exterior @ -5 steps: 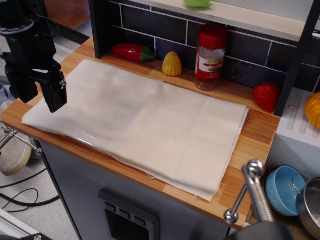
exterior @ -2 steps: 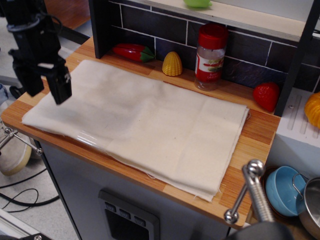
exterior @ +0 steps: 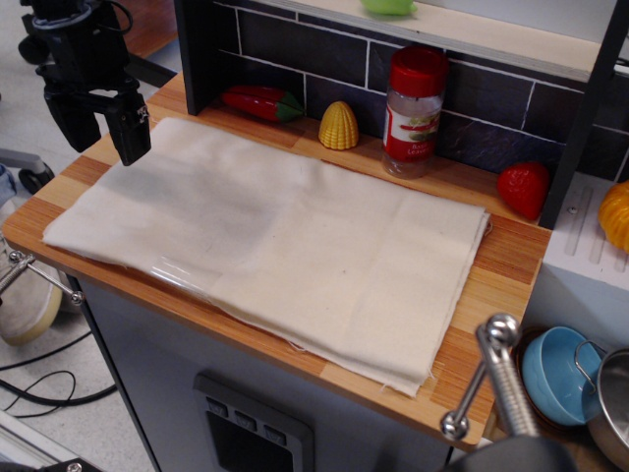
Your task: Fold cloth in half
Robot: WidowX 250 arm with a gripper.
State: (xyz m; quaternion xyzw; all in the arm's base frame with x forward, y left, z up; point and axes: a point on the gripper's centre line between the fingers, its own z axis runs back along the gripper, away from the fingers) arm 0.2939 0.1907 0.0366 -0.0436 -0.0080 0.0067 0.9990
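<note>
The cream cloth (exterior: 295, 236) lies spread flat on the wooden counter (exterior: 506, 261), covering most of it from the left edge to near the right edge. Faint crease lines cross it, and its front edge is slightly frayed. My black gripper (exterior: 103, 133) hangs above the cloth's far left corner and is not touching it. Its two fingers (exterior: 131, 128) point down and stand apart, with nothing between them.
Along the dark tiled back wall stand a red pepper (exterior: 257, 101), a yellow corn (exterior: 338, 126), a red-capped spice jar (exterior: 413, 108) and a strawberry (exterior: 522, 189). A metal handle (exterior: 496, 383) and a blue cup (exterior: 555, 374) sit at the front right, below counter level.
My gripper has moved back from the cloth's front left part to above its far left corner. The cloth has not moved.
</note>
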